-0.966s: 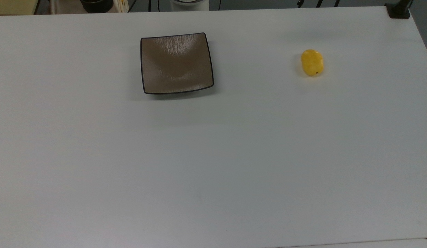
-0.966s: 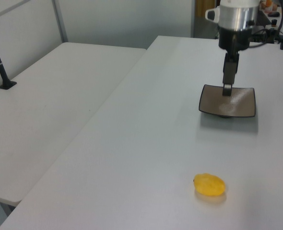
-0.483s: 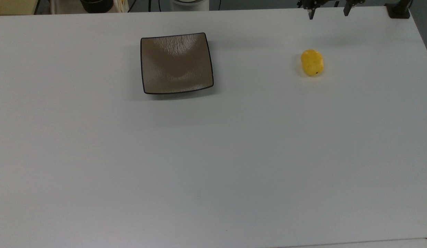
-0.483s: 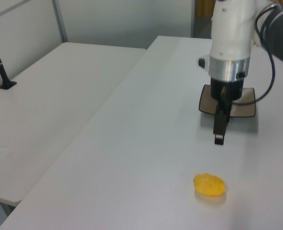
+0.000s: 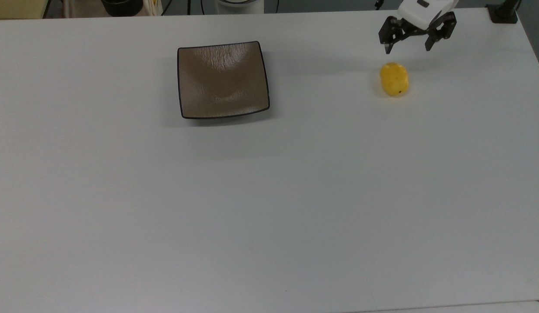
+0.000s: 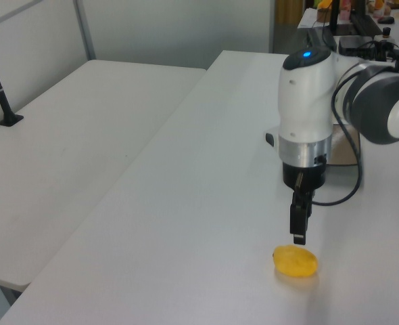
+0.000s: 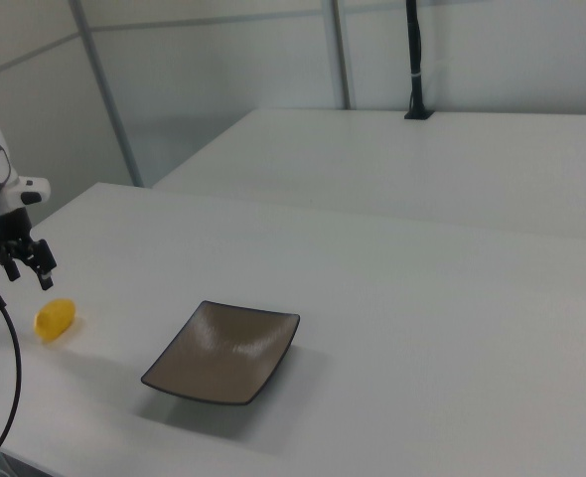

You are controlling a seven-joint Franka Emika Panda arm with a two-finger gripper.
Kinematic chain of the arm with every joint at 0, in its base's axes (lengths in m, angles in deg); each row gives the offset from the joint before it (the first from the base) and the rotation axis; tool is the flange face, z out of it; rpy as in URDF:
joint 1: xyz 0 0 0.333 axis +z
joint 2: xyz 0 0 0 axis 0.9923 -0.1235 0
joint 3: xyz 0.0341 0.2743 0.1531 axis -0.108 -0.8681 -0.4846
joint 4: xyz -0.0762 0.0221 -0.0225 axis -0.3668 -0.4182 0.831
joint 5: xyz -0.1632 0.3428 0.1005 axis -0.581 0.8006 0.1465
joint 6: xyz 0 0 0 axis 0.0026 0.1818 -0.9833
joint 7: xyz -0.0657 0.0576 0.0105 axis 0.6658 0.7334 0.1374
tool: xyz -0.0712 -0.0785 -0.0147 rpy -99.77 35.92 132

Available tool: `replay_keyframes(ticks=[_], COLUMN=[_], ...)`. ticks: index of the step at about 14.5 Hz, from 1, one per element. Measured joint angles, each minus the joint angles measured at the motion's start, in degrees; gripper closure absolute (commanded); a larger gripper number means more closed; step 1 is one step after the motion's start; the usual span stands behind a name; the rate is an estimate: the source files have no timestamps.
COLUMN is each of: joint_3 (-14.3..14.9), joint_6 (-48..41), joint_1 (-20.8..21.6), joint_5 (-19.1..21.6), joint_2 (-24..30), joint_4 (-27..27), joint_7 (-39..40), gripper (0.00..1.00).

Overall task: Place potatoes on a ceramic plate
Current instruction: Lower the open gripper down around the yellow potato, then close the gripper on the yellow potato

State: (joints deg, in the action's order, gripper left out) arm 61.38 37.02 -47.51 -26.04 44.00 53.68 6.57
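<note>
Your gripper [image 5: 406, 47] hangs released, fingers spread, just above and slightly beyond the potato [image 5: 394, 78], which lies on the worktop [image 5: 295, 195] well right of the ceramic plate [image 5: 223, 79] in the top view, its long axis running near-to-far there.

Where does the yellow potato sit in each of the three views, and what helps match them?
Top view: potato upper right, on the table.
Left view: bottom, right of centre.
Right view: far left, mid-height.
Shared landmark: the open claw hovers close above it in all three; the ceramic plate lies apart.
</note>
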Motion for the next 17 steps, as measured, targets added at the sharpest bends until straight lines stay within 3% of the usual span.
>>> replay_keyframes(ticks=[5, 10, 11, 12, 15, 17], joint_3=[0.0, 0.0, 0.01, 0.0, 0.0, -0.02], joint_6=[7.62, 9.53, 10.05, 10.48, 10.95, 10.95], joint_1=[0.03, 0.04, 0.03, 0.04, 0.03, 0.03], joint_5=[-3.45, -6.68, -6.72, -6.73, -6.74, -6.74], joint_2=[-3.37, -6.41, -6.86, -7.24, -7.77, -7.81], joint_4=[3.83, 4.94, 5.09, 5.16, 5.17, 5.17], joint_7=[-0.02, -0.02, -0.02, -0.02, -0.02, -0.02], gripper=[0.0, 0.0, 0.05, 0.14, 0.7, 0.98])
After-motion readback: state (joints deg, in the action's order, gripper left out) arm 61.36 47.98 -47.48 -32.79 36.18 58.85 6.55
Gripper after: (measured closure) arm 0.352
